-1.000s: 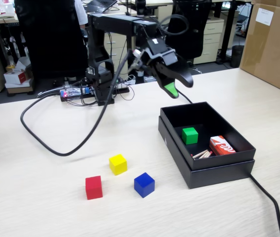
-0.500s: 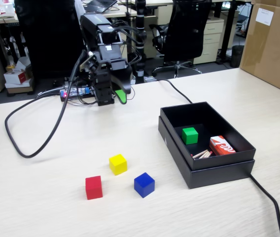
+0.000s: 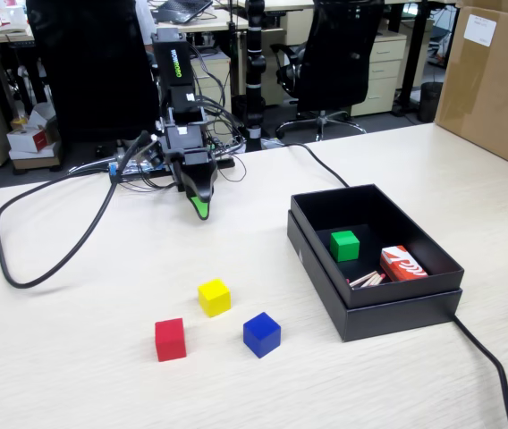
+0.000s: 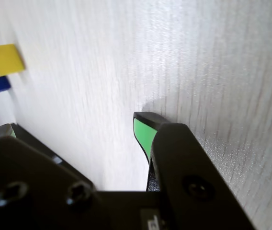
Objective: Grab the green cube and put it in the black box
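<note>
The green cube (image 3: 344, 245) lies inside the black box (image 3: 388, 315) at the right of the table, near the box's middle. My gripper (image 3: 200, 204) hangs far to the left of the box at the back of the table, its green tip pointing down at the tabletop. In the wrist view the gripper (image 4: 76, 124) stands open, with a wide strip of bare table between the green-faced right fingertip (image 4: 143, 132) and the left one. Nothing is held. Neither the green cube nor the box shows clearly in the wrist view.
A yellow cube (image 3: 214, 297), a red cube (image 3: 170, 340) and a blue cube (image 3: 261, 334) sit on the table in front of the gripper. A red and white packet (image 3: 402, 264) lies in the box. A black cable (image 3: 48, 241) loops at left; a cardboard box (image 3: 495, 80) stands back right.
</note>
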`<control>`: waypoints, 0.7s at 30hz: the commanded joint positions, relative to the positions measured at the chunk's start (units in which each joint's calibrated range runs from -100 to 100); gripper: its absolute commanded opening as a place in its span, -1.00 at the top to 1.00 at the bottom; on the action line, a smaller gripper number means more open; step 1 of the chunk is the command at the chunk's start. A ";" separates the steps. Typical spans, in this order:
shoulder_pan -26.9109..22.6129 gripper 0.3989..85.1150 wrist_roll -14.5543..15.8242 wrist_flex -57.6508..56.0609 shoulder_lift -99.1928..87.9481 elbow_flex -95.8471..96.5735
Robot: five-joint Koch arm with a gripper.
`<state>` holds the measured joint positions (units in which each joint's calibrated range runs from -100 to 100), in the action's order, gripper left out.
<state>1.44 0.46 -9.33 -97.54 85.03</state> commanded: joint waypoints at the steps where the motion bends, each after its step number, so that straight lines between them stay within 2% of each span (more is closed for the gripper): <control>1: 0.20 -0.14 -0.44 5.14 -0.97 -0.80; 8: -0.49 -0.16 -0.49 12.48 -0.74 7.90; 21: -0.83 -0.16 -1.12 13.26 -0.62 12.25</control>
<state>0.76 -0.42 5.54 -98.58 96.62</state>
